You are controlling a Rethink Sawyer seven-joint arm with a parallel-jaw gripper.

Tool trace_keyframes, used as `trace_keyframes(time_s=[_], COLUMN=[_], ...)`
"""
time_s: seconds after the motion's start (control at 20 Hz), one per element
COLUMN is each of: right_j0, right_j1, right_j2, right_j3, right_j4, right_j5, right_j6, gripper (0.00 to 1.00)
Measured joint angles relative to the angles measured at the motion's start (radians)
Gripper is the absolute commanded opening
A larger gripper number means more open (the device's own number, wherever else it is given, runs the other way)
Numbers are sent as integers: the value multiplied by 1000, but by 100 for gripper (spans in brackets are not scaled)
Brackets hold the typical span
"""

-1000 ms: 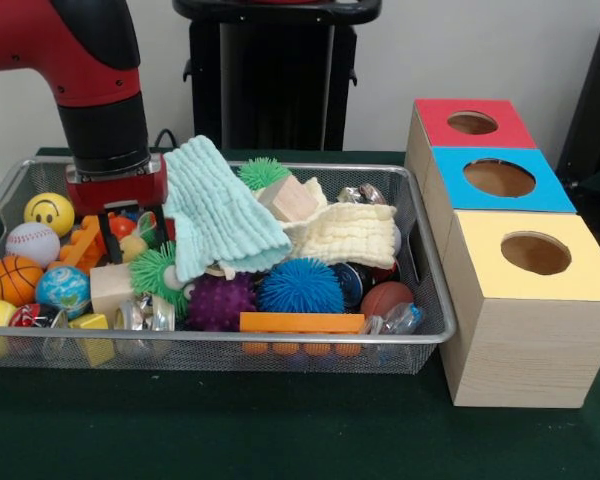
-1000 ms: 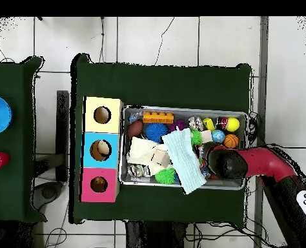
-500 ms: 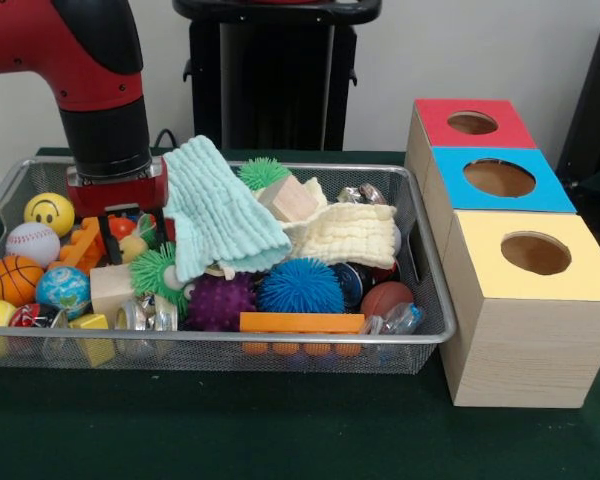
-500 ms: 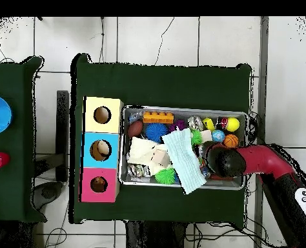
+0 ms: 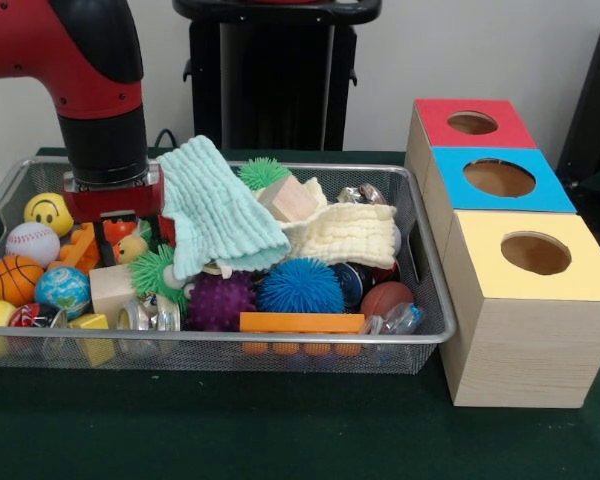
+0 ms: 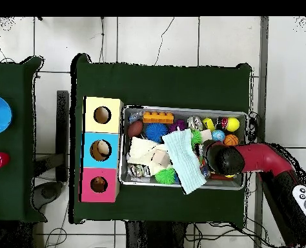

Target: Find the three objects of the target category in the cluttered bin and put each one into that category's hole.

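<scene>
A wire mesh bin [image 5: 280, 340] is packed with toys. My gripper [image 5: 132, 240] reaches down into its left part, open, its black fingers [image 5: 103, 243] straddling a small orange toy [image 5: 120, 228] and a yellow one [image 5: 131, 248]. It touches the mint cloth [image 5: 220, 215] on its right side. Around it lie a smiley ball [image 5: 48, 212], a baseball [image 5: 32, 243], a basketball [image 5: 13, 279] and a globe ball [image 5: 62, 290]. Three boxes with holes stand to the right: red [image 5: 470, 122], blue [image 5: 500, 178], yellow [image 5: 535, 255]. From overhead, the arm [image 6: 223, 159] covers the gripper.
Spiky balls, green [image 5: 158, 272], purple [image 5: 220, 300] and blue [image 5: 300, 287], fill the bin's middle, with a cream cloth [image 5: 345, 235], a wooden block [image 5: 288, 198] and an orange brick [image 5: 302, 322]. In the overhead view the bin [image 6: 181, 108] sits beside the boxes [image 6: 101, 150].
The arm has barely moved in either view. The gripper stays low among the toys; nothing was lifted.
</scene>
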Motion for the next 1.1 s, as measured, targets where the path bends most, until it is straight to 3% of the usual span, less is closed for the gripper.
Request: trace_keyframes(time_s=[1.1], right_j0=[42], right_j1=[-18], right_j2=[-98], right_j3=[-12], right_j4=[0], right_j5=[0], right_j6=[0], gripper=[100])
